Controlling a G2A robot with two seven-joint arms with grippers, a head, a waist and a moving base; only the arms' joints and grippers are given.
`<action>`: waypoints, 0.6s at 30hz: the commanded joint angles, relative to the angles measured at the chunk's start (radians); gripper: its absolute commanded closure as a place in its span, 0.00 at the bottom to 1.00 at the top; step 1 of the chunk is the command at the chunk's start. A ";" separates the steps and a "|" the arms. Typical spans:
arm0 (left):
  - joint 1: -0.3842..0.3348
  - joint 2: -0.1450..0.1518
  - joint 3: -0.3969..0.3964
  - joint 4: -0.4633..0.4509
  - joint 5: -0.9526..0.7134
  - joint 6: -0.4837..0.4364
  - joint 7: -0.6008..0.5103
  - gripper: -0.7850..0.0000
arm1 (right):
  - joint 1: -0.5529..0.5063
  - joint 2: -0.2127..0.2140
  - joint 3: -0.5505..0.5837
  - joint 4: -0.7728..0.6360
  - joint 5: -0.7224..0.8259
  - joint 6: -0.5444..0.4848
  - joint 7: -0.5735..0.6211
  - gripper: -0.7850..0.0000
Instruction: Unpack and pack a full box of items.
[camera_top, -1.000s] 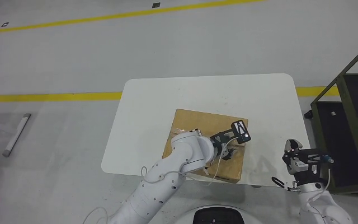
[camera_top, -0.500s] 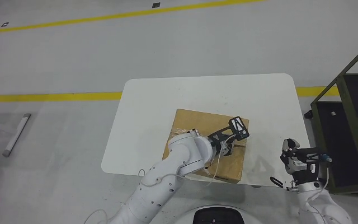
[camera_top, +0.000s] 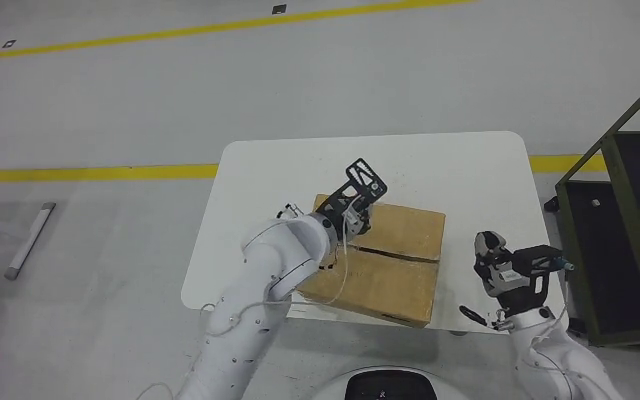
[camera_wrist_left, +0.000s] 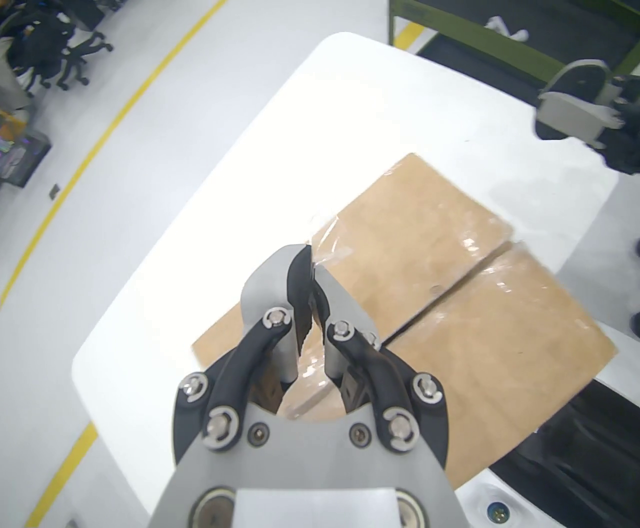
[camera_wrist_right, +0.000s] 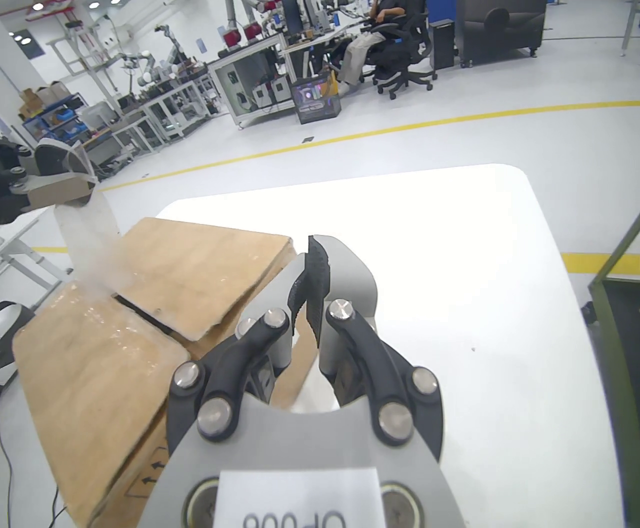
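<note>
White round-cornered tabletop (camera_top: 450, 170), one brown cardboard box (camera_top: 395, 282) lying flat at its near side, about mid-width, top flaps seemingly slightly parted along the seam

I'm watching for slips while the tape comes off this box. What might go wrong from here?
1. The clear tape stretches from the shut left gripper down to the seam of the cardboard box. Nothing holds the box, so a harder pull may drag or tilt it.
2. The thin strip may tear or slip out of the grip.
3. The box lies close to the near edge of the table, so a swing might leave it overhanging.
</note>
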 joint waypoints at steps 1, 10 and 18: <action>0.008 0.013 -0.070 -0.023 0.044 -0.017 -0.014 1.00 | 0.010 -0.001 -0.022 -0.004 0.002 -0.015 0.008 1.00; 0.073 0.066 -0.344 -0.082 0.234 -0.081 -0.079 1.00 | 0.046 0.000 -0.121 0.020 -0.066 -0.073 0.042 1.00; 0.134 0.092 -0.470 -0.073 0.338 -0.090 -0.066 1.00 | 0.064 0.003 -0.136 0.057 -0.088 -0.079 0.060 1.00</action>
